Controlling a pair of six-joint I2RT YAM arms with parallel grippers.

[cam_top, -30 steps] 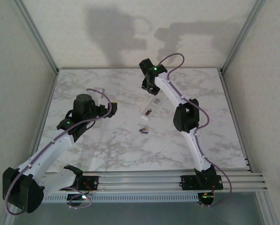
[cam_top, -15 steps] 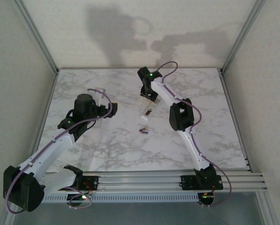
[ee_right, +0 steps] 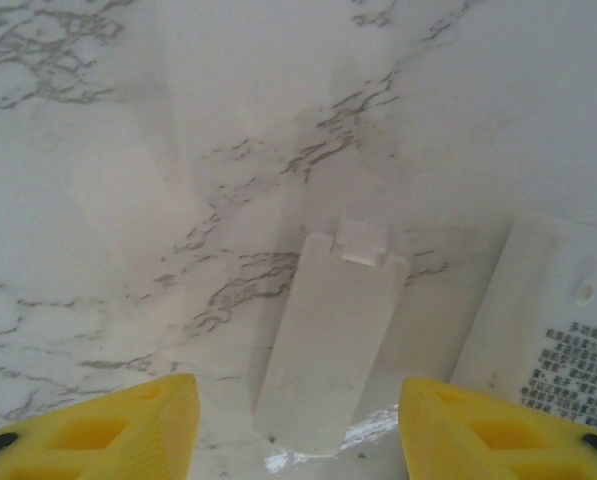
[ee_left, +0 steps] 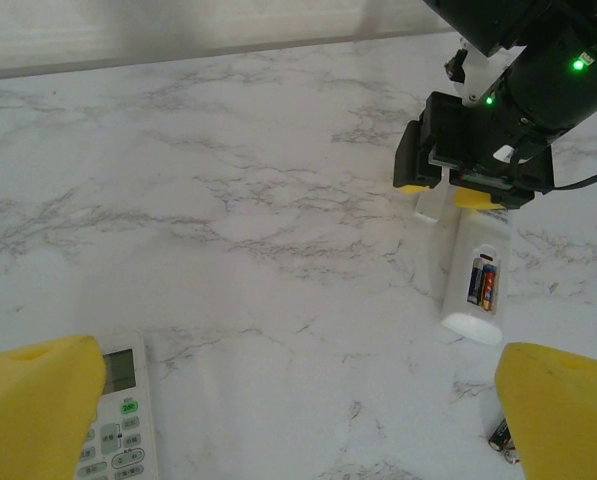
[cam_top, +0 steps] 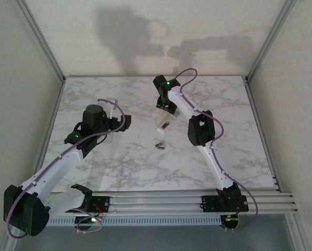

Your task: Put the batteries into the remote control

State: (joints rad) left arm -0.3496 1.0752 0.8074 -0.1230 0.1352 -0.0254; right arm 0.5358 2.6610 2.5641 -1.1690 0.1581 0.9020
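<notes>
Loose batteries [cam_top: 159,146] lie on the marble table [cam_top: 108,162], just near the open-backed remote control [ee_left: 467,318]. I see my right gripper [ee_right: 293,425] spread either side of a loose cover [ee_right: 328,340], gripping nothing. Left gripper [ee_left: 298,420] gapes wide, empty, by a second remote [ee_left: 118,425].

White remote [ee_left: 475,280], grey-veined marble table [ee_left: 228,200], yellow pincer pads [ee_right: 98,430]

The table [cam_top: 234,136], topped in white marble pattern with grey veining, fills the centre of the frame, bounded at the top by an off-white back wall [cam_top: 56,36] carrying soft shadows [cam_top: 129,36], at each side by slanted aluminium posts [cam_top: 41,39], and at the bottom by a slotted aluminium rail [cam_top: 161,201].
</notes>
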